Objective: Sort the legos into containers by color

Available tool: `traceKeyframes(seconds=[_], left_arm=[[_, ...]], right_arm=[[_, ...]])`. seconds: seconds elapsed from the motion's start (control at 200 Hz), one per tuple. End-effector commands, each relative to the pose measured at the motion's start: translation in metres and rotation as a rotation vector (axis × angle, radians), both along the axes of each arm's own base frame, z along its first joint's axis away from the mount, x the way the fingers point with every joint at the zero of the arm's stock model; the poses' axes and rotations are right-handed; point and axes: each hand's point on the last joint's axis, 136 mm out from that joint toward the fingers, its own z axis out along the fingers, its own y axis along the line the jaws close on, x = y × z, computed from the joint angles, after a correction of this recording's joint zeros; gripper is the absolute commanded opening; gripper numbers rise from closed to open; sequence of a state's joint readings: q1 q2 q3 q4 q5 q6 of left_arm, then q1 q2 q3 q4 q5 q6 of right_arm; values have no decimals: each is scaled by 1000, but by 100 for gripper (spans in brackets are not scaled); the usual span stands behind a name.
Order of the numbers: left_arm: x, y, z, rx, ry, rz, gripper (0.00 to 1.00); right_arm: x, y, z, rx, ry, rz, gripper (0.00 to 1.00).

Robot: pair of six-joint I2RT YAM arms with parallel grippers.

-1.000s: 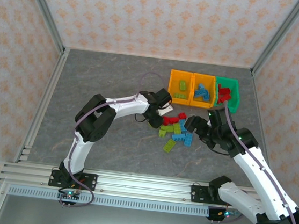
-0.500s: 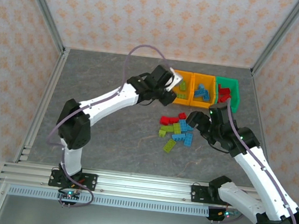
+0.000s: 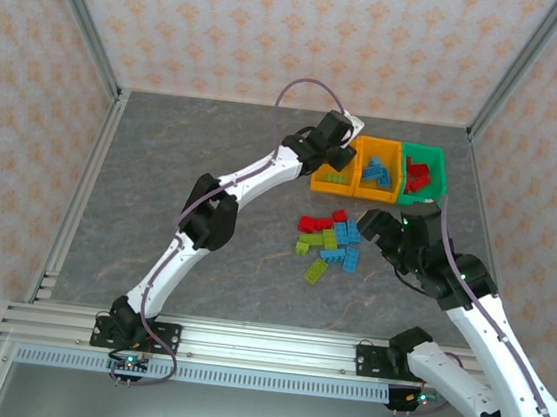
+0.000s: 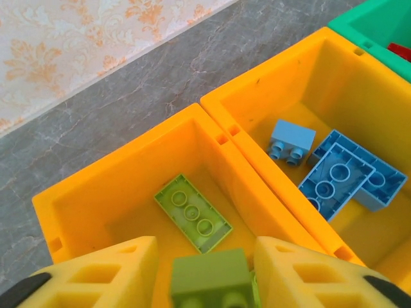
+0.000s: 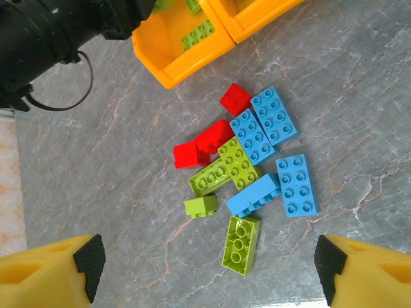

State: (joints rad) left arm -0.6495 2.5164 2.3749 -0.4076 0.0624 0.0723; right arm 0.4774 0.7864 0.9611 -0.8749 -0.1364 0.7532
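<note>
The left gripper [image 4: 205, 258] hung right over the left orange bin [image 4: 128, 179], a lime green brick [image 4: 209, 282] between its fingers and another lime brick [image 4: 192, 213] lying flat on the bin floor below. The jaws looked barely parted, a sliver of gap on one side, so we could not tell whether the brick was held or already let go. To do it well, we reckoned: keep centred, clear of the wall shared with the blue bin [image 4: 302, 83], and open fully before lifting. The right gripper [image 5: 209, 260] stood wide open and empty above the loose legos [image 5: 247, 154] on the table. A second earlier the left gripper was down beside that pile; it had since swung across to the bin.
</note>
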Motion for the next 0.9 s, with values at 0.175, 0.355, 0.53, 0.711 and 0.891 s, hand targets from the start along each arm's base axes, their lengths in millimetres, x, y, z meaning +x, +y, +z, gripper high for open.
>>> traceKeyframes(seconds=[0.175,0.355,0.53,0.711,0.891], left_arm=[[-43,23,103,-132,-39,11,49],[-116,74,105,-229,116,161,48],[-195,98,44,-196,309,215,49],[-262,83,-8,-130,517,195,58],[-280,74,-63,-16,591,195,63]], right_arm=[[4,-2,-17,-48,45,-15,88],[13,0,-25,-84,58,-8,89],[21,4,-36,-133,91,22,90],[29,12,-48,-152,126,56,91],[28,12,-53,-148,140,54,91]])
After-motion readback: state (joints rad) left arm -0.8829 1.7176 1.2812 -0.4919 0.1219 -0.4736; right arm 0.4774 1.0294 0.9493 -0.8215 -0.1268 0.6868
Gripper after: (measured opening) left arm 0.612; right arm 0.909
